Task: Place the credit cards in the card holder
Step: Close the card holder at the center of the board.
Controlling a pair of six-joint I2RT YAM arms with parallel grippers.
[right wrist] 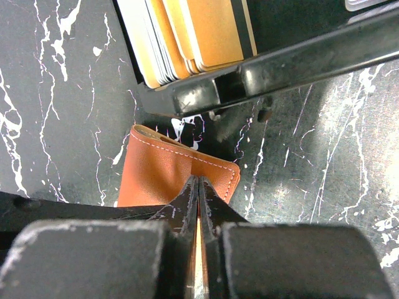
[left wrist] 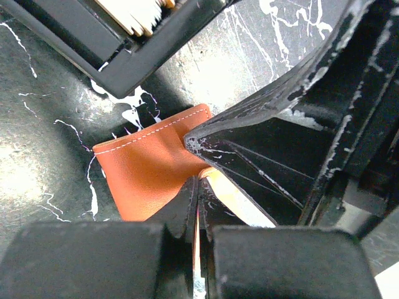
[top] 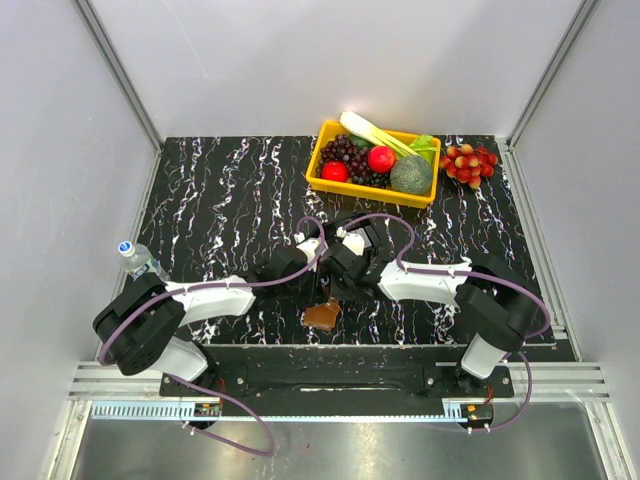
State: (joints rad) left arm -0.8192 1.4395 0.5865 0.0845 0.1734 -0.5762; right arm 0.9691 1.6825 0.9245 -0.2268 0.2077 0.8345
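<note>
Card holder (right wrist: 168, 174) is pinched on the desk (right wrist: 62, 93), just beside the black box (right wrist: 280, 68) of credit cards (right wrist: 187, 37), by left tool (left wrist: 197, 199) (clamped narrow on its leather), right tool's shut tips just at the leather; a flap may be lost if pulled unevenly.

We note the card holder (right wrist: 165, 177) — smooth matt brown leather-like, pale stitching; table (right wrist: 56, 112) — glossy black marble-look

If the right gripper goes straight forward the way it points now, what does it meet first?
The card holder: the right gripper has its shut tips at the brown leather, maybe touching. The black box lies beyond.
</note>
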